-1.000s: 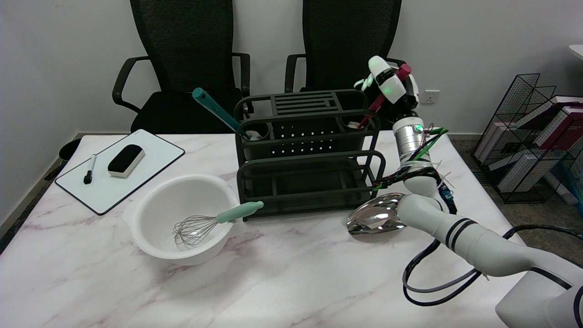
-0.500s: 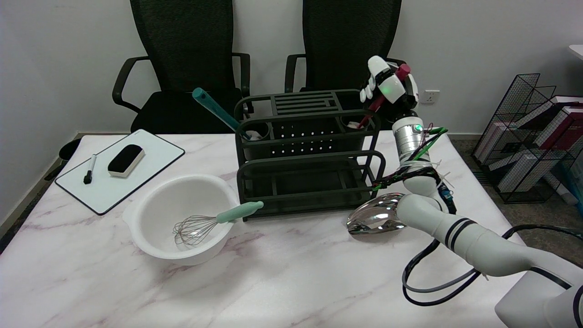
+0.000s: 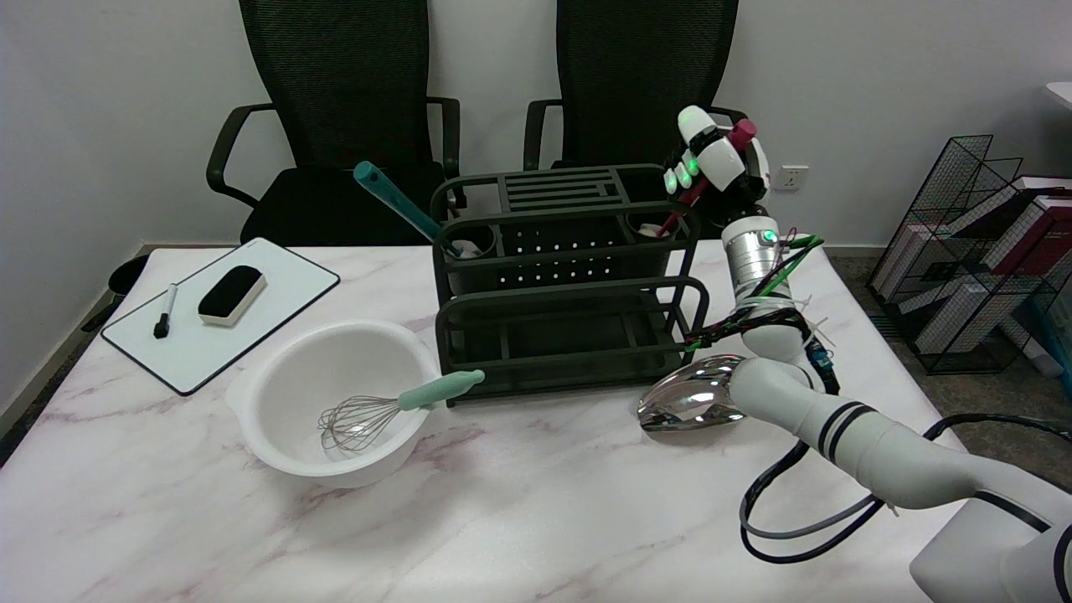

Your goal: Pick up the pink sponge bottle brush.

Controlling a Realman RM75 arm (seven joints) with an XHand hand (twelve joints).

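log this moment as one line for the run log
robot hand: closed around pink brush handle | brush: in rack right cup, not lifted | phase: grasp

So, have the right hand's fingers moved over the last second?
Yes. The right hand has curled its fingers in around the pink brush handle, toward the rack's top right corner.

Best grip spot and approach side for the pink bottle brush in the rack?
Grip the pink bottle brush on its bare upper handle, coming from the right. It leans up and right out of the rack's right cup, sponge end down inside. The right hand is wrapped there.
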